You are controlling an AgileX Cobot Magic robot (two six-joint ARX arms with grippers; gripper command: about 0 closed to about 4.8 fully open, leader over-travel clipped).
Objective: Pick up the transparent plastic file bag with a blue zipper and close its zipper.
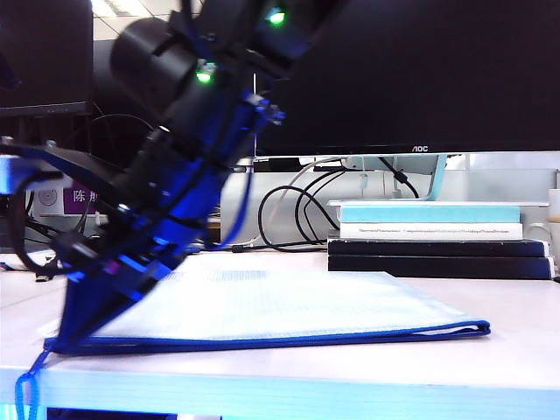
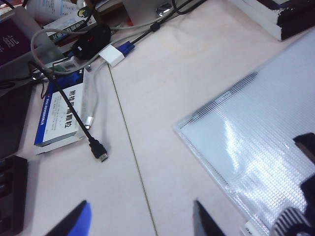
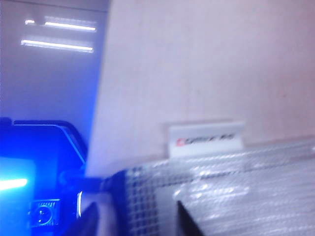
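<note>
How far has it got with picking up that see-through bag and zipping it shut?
Nothing looks finished yet. The file bag lies flat on the table, and its blue zipper seems to gape at one end. In hand: the right gripper stands open astride the bag's tagged corner; the left gripper hangs open over bare table beside it. Left: gripping, lifting, zipping.

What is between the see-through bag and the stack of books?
Only bare pale tabletop lies between the translucent grid-textured plastic file bag and the stacked books, seen in the exterior view.
</note>
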